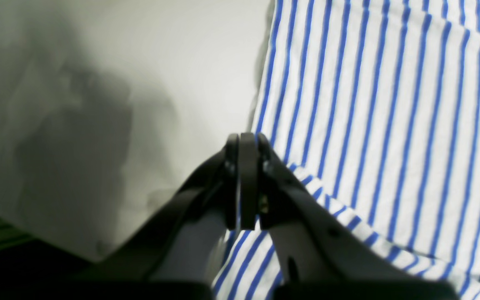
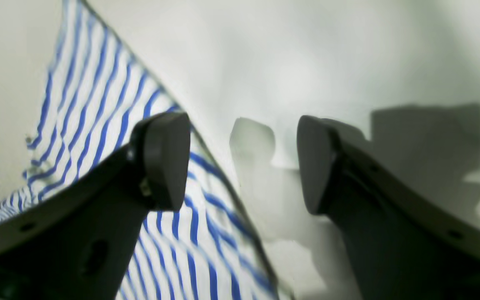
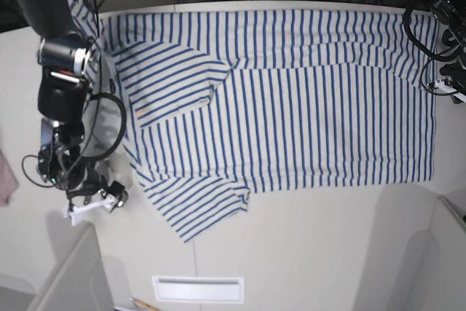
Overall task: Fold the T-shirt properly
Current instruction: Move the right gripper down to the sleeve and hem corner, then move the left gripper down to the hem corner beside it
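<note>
T-shirt (image 3: 291, 100): 1, spread across the desk (image 3: 328, 238). Left tool (image 1: 243, 183) is shut, empty, above its striped edge; right tool (image 2: 244, 166) gapes wide, holding nothing.

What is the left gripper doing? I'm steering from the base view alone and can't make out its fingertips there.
Observer: The left wrist view shows the left gripper shut, empty, above the edge of the T-shirt.
Operator: And the right gripper?
Observer: Its wrist view shows it open, holding nothing.
Operator: Where is it relative to the cloth?
Observer: One finger is over striped cloth, the other over the bare table. The shirt's edge runs between them.
</note>
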You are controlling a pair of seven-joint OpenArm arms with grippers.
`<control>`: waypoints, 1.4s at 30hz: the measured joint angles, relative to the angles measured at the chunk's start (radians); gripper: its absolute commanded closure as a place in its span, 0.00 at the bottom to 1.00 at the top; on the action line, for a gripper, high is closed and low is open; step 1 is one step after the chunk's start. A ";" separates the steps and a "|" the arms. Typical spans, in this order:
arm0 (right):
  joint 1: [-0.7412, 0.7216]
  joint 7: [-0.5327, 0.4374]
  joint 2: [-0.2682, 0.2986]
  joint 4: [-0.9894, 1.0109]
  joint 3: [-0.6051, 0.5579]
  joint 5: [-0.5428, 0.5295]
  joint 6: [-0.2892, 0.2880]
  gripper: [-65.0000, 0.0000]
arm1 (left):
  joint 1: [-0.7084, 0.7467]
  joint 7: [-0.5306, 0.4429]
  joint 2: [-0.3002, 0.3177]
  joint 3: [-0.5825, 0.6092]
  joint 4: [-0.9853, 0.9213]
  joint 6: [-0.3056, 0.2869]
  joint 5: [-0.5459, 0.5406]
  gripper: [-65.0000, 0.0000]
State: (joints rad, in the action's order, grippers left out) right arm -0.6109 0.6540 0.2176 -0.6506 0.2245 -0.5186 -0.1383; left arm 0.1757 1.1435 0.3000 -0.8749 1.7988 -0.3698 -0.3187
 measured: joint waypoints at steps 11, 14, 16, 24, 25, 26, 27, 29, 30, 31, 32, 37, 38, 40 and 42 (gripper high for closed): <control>-0.201 -0.351 -0.041 0.488 -0.206 -0.002 -0.099 0.34 | 0.008 0.002 -0.003 0.000 0.000 0.000 -0.003 1.00; -0.204 -0.342 -0.062 0.488 -0.211 -0.001 -0.102 0.34 | 0.008 0.002 -0.003 -0.001 0.000 0.000 -0.003 1.00; -0.203 -0.342 -0.067 0.484 -0.225 0.000 -0.103 0.34 | 0.008 0.002 -0.003 -0.001 0.000 0.000 -0.003 1.00; -0.205 -0.338 -0.109 0.454 -0.375 0.002 -0.102 0.34 | 0.007 0.002 -0.003 0.000 0.000 0.000 -0.003 1.00; -0.205 -0.337 -0.112 0.453 -0.378 0.002 -0.103 0.34 | 0.007 0.002 -0.003 0.000 0.000 0.000 -0.003 1.00; -0.205 -0.337 -0.111 0.453 -0.377 0.000 -0.104 0.34 | 0.006 0.002 -0.003 0.000 0.000 0.000 -0.003 1.00; -0.204 -0.337 -0.110 0.453 -0.377 -0.005 -0.107 0.34 | 0.005 0.002 -0.003 0.000 0.000 0.000 -0.003 1.00; -0.203 -0.337 -0.107 0.451 -0.377 -0.005 -0.110 0.34 | 0.005 0.002 -0.003 0.003 0.000 0.000 -0.003 1.00; -0.203 -0.336 -0.107 0.451 -0.377 -0.005 -0.110 0.35 | 0.005 0.002 -0.003 0.004 -0.001 0.000 -0.003 1.00; -0.203 -0.334 -0.108 0.451 -0.377 -0.005 -0.110 0.35 | 0.005 0.002 -0.003 0.004 -0.002 0.000 -0.003 1.00; -0.203 -0.333 -0.108 0.451 -0.377 -0.004 -0.110 0.35 | 0.005 0.002 -0.003 0.004 -0.003 0.000 -0.003 1.00; -0.203 -0.334 -0.114 0.452 -0.380 -0.003 -0.106 0.49 | -0.004 0.002 -0.003 0.005 -0.003 0.000 -0.003 1.00; -0.202 -0.333 -0.116 0.452 -0.380 0.000 -0.106 0.53 | -0.004 0.001 -0.003 0.005 -0.003 0.000 -0.003 1.00; -0.200 -0.334 -0.121 0.452 -0.380 -0.001 -0.106 0.58 | -0.004 0.002 -0.003 0.006 -0.005 0.000 -0.003 1.00; -0.199 -0.333 -0.122 0.452 -0.380 -0.001 -0.106 0.61 | -0.011 0.004 -0.003 0.006 -0.009 0.001 -0.003 1.00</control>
State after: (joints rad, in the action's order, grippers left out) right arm -0.8097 0.3206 0.0956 -0.1989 -0.1555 -0.5194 -0.2440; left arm 0.1646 1.1473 0.2970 -0.8688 1.7897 -0.3691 -0.3214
